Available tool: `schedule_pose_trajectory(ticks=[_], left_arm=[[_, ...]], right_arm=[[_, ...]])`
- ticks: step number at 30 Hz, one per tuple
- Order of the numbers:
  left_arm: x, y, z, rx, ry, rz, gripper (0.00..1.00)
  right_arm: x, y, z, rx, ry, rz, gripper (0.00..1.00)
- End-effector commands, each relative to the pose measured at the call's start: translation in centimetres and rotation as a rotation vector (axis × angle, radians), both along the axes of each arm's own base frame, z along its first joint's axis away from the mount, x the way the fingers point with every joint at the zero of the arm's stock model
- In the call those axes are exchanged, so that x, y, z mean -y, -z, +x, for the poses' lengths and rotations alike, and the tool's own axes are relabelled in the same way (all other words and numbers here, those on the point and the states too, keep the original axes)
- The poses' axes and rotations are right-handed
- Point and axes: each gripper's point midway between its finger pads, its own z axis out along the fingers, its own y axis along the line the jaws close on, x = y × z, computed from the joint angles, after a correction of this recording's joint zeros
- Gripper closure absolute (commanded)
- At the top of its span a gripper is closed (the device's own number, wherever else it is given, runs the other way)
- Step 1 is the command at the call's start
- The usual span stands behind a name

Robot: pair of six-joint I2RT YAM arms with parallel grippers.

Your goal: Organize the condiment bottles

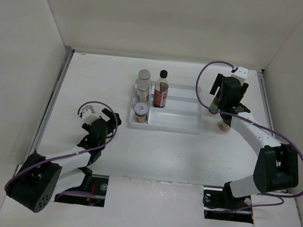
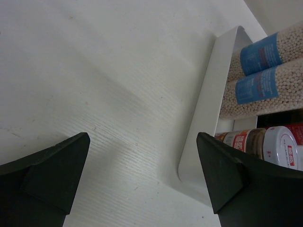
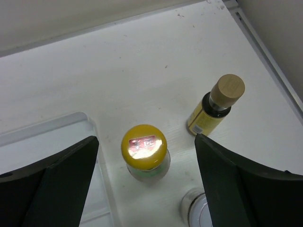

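Your right gripper [image 1: 229,103] hangs over the far-right part of the table [image 3: 142,61], just off the right edge of the tray [image 1: 193,130]. Its jaws stand wide apart on either side of the yellow-capped bottle [image 3: 143,146]. A gap shows on both sides of the cap, so nothing is clamped: you are lined up for a grasp, not in one.

That bottle stands upright on the table, close beside the tray's rounded corner. Two more wait outside the tray. A tan-capped bottle [image 3: 215,106] stands further toward the table's right edge. A clear jar [image 3: 196,212] sits just beside the yellow-capped one, half cut off at the bottom of the wrist view. Mind that jar as you close, since one finger stands near it.

Inside the tray, the left compartment holds two silver-lidded jars [image 1: 144,74] at its far end and a red-and-white-lidded jar [image 1: 141,111] at its near end, all in one file. A black-capped, red-labelled bottle [image 1: 161,95] stands in the next compartment, toward the far edge. The compartments on the tray's right side look unfilled, which is probably where the three outside bottles belong.

Your left gripper [image 2: 143,142] is fully apart and holds nothing. It sits low over the table by the tray's near-left corner, out of the right arm's way.
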Motion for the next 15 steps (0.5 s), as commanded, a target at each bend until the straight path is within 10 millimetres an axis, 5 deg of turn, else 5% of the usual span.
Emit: schedule_pose_trajectory(ticks=[1,8,10,15], left_arm=[[0.5,-1.6,1.0,0.060,0.005,-0.035,0.00],[0.7,-1.6,1.1,0.061,0.011,-0.041,0.00],[0.7,-1.4,1.0,0.058,0.014,-0.042,0.00],[0.7,-1.5,1.1,0.060,0.017,-0.044,0.00]], right_arm=[[0.7,-1.5,1.2,0.066,0.017,0.043,0.15],[0.3,-1.0,2.8,0.083,0.011,0.076,0.62],[0.4,-2.5,2.8,0.134,0.019,0.079,0.72],[-0.3,-9.5,0.5,0.297,0.022,0.044,0.75]])
